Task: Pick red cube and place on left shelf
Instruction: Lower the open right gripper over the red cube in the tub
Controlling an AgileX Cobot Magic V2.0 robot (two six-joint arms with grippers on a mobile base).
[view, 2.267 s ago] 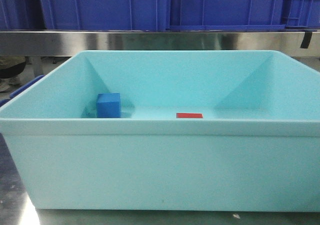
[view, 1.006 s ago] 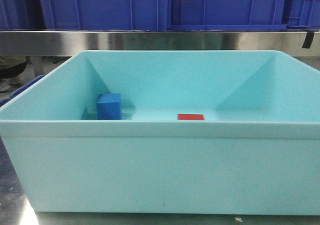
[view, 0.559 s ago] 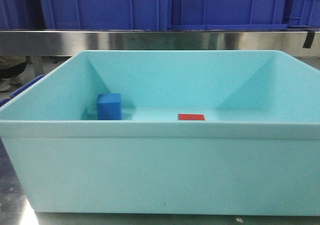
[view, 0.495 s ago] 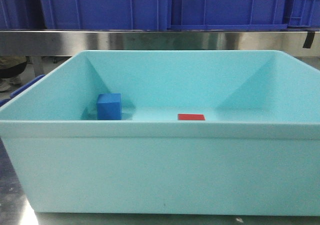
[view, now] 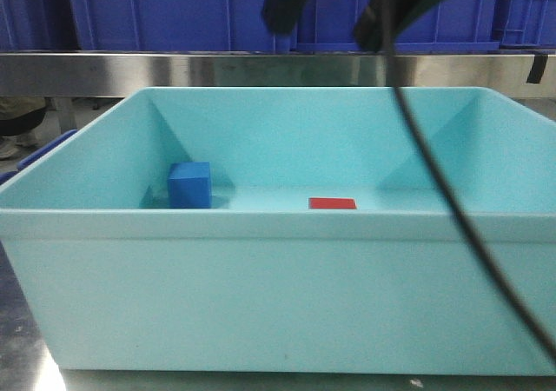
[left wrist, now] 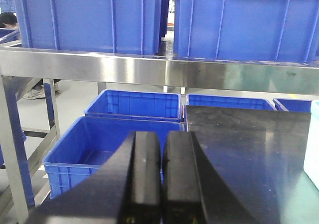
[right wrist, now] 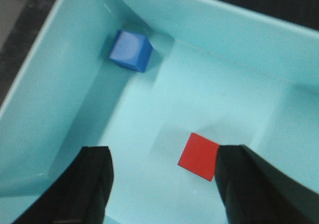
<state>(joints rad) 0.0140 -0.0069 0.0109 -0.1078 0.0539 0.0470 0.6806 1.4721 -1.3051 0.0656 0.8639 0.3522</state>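
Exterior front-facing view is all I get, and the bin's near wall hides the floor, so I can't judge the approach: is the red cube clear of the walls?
Observer: Yes; in the right wrist view the red cube lies flat on the floor of the teal bin, clear of the walls that show.
Operator: Is the gripper lined up?
Observer: The right gripper hangs open above it, the cube off-centre between the jaws.
Operator: And the left arm?
Observer: The left gripper is shut on nothing, facing blue crates, not the bin.
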